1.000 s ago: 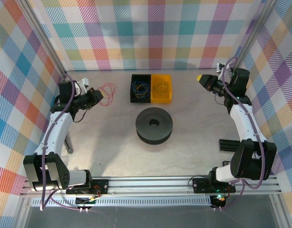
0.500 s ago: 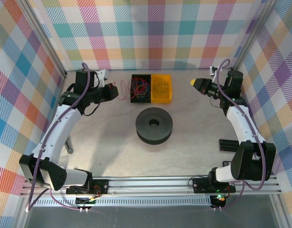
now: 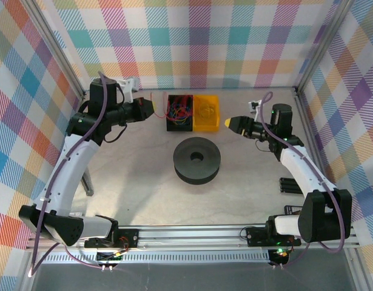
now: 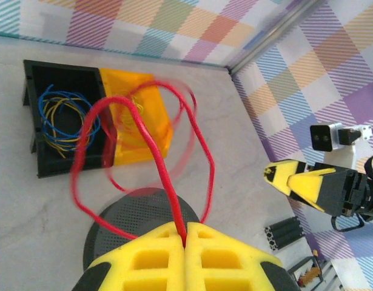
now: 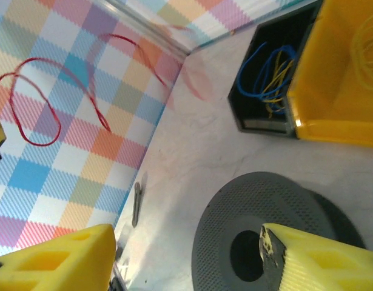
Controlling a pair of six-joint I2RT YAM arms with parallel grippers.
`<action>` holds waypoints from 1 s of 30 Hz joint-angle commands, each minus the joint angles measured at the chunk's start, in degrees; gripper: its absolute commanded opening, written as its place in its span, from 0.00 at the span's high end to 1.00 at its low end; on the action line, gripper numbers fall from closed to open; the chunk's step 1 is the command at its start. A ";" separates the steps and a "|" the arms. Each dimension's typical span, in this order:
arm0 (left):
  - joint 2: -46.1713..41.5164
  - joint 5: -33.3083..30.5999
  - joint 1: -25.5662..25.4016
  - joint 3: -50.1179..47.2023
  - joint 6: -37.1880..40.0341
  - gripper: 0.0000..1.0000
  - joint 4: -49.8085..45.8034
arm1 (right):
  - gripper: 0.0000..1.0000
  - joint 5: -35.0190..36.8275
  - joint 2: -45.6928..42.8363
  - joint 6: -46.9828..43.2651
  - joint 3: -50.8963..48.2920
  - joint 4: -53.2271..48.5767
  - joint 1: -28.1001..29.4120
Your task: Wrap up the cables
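The big gray table (image 3: 131,182) held it all. In the middle lay a round black spool (image 3: 197,159) w/ a hole in it, flat on its side. Behind it, near the back wall, sat 2 bins touching side by side: a black bin (image 3: 179,112) on the left & a yellow bin (image 3: 206,113) on the right.

The left gripper (image 4: 185,235) was up in the air just left of the black bin (top view), pointing at the bins. Its yellow fingers (image 4: 150,260) were pressed together, pinching the red cable (image 4: 167,182) right at the tips. The red cable stuck out from the tips & made big floppy loops in the air. Part of it looked blurry.

The right gripper (image 5: 186,242) hung just right of the yellow bin, pointing left at the other gripper. Its jaws were spread wide w/ nothing between them.

Inside the black bin lay thin blue & yellow cables (image 4: 60,118), all tangled. The yellow bin had some thin pale strands (image 3: 205,110) in it too, too small to tell the color.
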 commanded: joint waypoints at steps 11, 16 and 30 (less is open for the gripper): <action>-0.62 -2.50 -6.15 1.80 -3.09 1.00 1.41 | 0.31 0.06 10.72 -6.13 6.89 4.51 9.32; -1.32 -3.28 -7.35 1.08 -2.67 1.00 0.28 | 0.35 0.67 15.85 -7.51 11.05 4.32 10.63; -2.73 -2.41 -8.18 1.16 -3.49 1.00 0.52 | 0.43 0.83 22.66 -7.94 16.93 5.37 13.52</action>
